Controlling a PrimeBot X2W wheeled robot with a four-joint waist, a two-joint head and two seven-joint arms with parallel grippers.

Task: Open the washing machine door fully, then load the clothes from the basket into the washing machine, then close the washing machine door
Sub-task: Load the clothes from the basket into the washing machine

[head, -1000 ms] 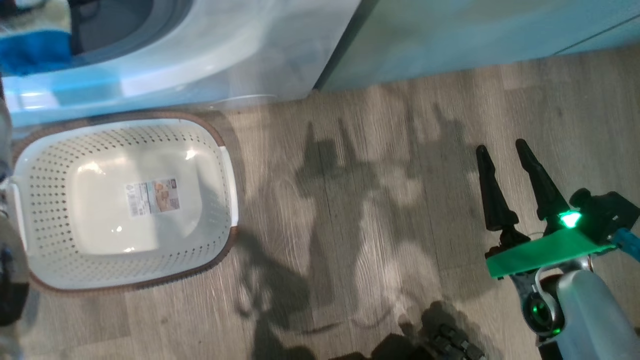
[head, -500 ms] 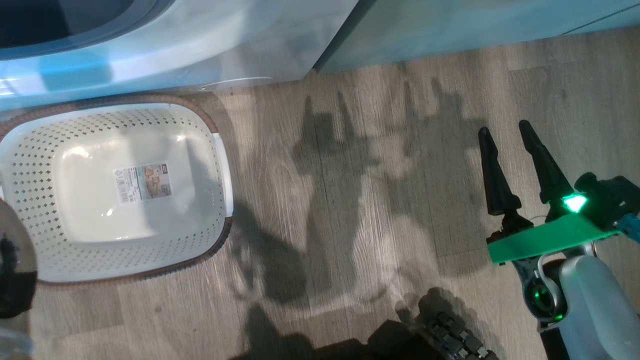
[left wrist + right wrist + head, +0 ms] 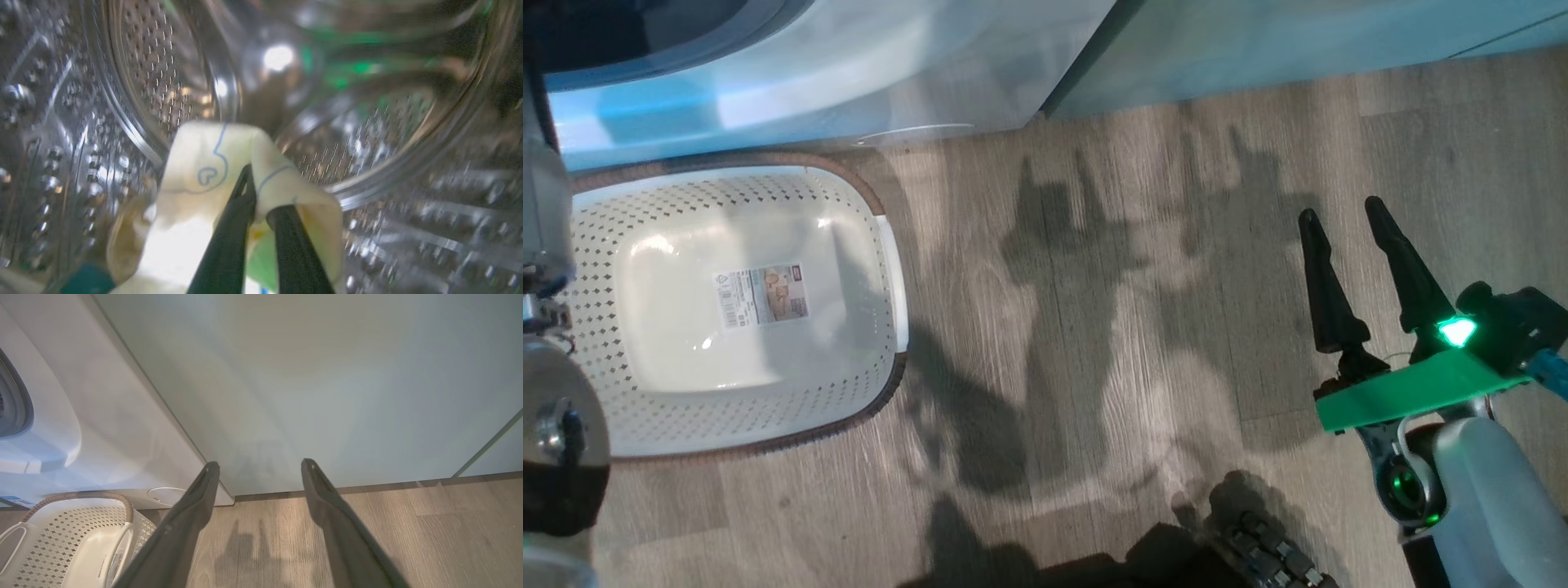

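Note:
In the left wrist view my left gripper [image 3: 260,190] is deep inside the washing machine's shiny perforated drum [image 3: 155,73]. Its fingers stand close together, pinching a fold of the pale yellow clothes [image 3: 204,163], a garment with blue line prints. The cream basket [image 3: 882,392] sits on the floor against the white washing machine [image 3: 849,73], with only its label on its floor. My right gripper [image 3: 1341,211] hangs open over bare floor far to the right, holding nothing. In the right wrist view the right gripper [image 3: 260,464] points at a cabinet. I cannot make out the washing machine door.
Pale teal cabinets [image 3: 1298,41] stand to the right of the machine, with a teal cabinet front [image 3: 306,384] close ahead in the right wrist view. Grey wood floor [image 3: 1094,327] spreads between basket and right arm. Silvery and dark rounded parts [image 3: 556,441] crowd the left edge.
The yellow and blue cloth seen at the machine's opening a second ago has gone from the head view. A pale part has come in at the left edge. The right gripper keeps its pose.

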